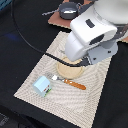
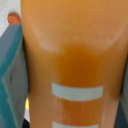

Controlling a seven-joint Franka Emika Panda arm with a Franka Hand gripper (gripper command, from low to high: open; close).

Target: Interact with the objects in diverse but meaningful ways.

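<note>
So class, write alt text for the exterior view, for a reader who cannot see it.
A white and grey robot arm leans over a round tan wooden board on a beige woven placemat; its gripper is hidden behind the arm. An orange-handled fork and a small pale blue carton lie on the mat, with a grey pot behind.

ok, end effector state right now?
End effector: fingers hidden behind the arm body in the exterior view; the wrist view is filled by an orange object with white stripes right up close. Closed around the orange object.
</note>
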